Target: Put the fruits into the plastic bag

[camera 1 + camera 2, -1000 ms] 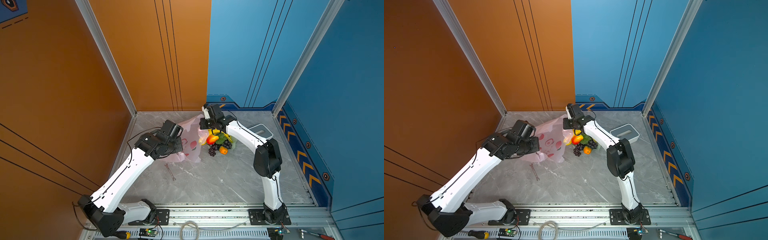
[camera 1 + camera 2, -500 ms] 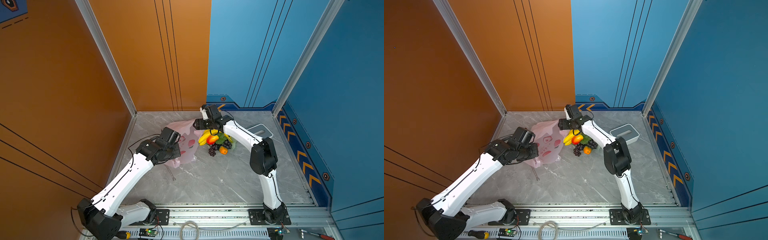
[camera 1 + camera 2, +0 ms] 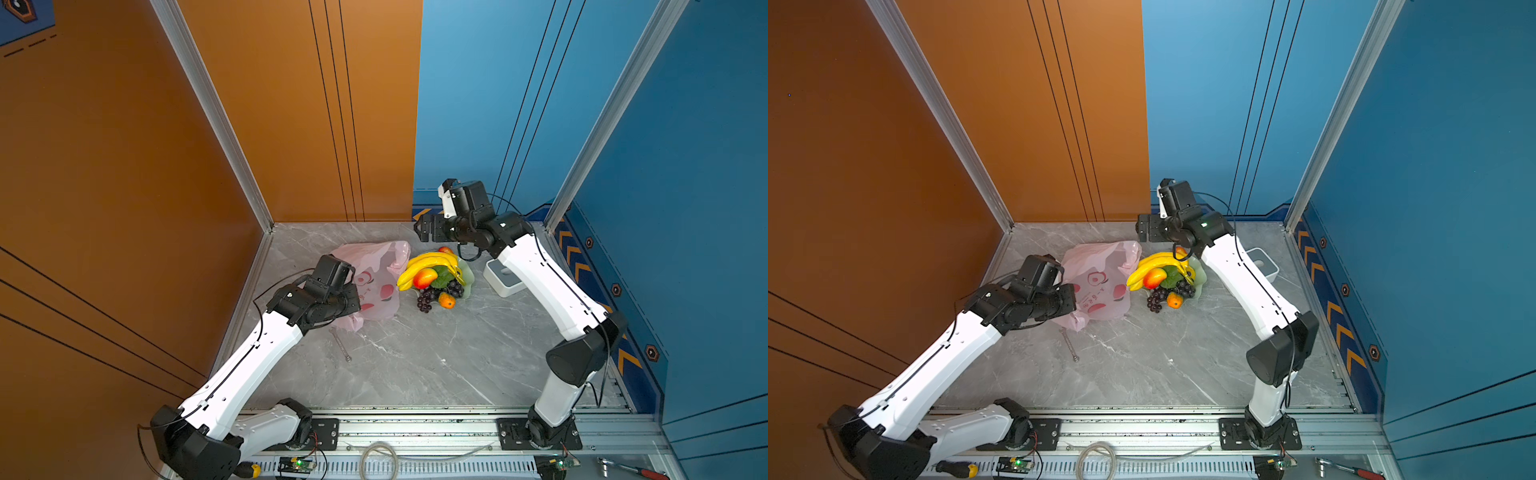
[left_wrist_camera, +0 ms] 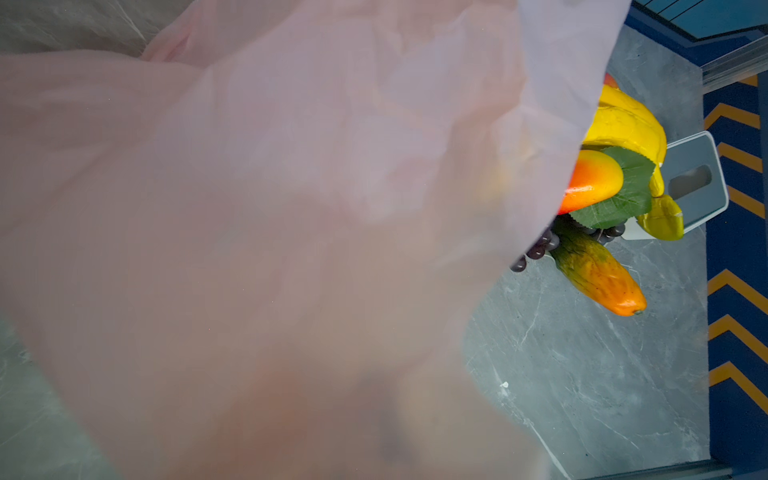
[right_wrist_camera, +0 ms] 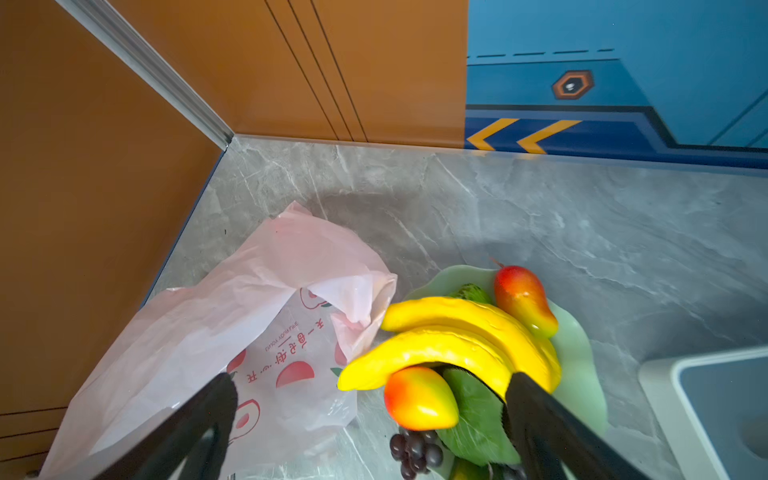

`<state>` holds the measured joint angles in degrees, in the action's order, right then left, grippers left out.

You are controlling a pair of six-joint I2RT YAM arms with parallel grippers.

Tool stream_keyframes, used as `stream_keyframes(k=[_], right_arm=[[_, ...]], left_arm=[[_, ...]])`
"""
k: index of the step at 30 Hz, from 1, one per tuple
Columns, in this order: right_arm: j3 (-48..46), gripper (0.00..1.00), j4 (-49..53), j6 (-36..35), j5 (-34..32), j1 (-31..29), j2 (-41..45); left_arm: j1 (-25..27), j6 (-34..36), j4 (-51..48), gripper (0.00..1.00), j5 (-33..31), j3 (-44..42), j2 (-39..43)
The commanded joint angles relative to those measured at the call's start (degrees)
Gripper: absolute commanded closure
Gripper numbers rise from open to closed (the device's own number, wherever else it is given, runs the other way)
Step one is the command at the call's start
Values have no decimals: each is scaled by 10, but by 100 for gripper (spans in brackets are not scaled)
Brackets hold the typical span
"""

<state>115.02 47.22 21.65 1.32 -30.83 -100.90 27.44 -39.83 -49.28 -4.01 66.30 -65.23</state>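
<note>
The pale-pink plastic bag (image 3: 374, 274) (image 3: 1100, 282) lies slumped on the marble table. My left gripper (image 3: 353, 297) is at its near-left corner, shut on the plastic bag; in the left wrist view the bag (image 4: 291, 208) hides the jaws. The fruits sit heaped just right of the bag: yellow bananas (image 3: 432, 262) (image 5: 449, 332), a red-orange mango (image 3: 424, 277) (image 5: 419, 399), purple grapes (image 3: 428, 297) and a small orange piece (image 3: 446, 300). My right gripper (image 3: 424, 230) (image 5: 374, 399) hangs open above the bag's far edge and the fruits, holding nothing.
The fruits rest on a pale green dish (image 3: 467, 274) (image 5: 577, 353). A white-and-grey box (image 3: 505, 276) stands right of it, under the right arm. A small wrench (image 3: 340, 345) lies near the bag. Orange and blue walls close off the back and both sides.
The right gripper opened, let go of the bag's edge and drew back to the right. The bag sank onto the table. The left arm came down a little with its corner.
</note>
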Motion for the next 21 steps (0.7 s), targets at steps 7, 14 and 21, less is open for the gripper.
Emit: stream_keyframes(k=[7,14,21], right_arm=[[-28,7,211,79,0,27,90],[-177,10,237,106,-1,14,147],[-257,13,218,127,-15,-27,141]], left_arm=[[-7,12,34,100,28,-28,15],[-6,13,37,100,28,-35,21],[-3,9,38,100,26,-40,25]])
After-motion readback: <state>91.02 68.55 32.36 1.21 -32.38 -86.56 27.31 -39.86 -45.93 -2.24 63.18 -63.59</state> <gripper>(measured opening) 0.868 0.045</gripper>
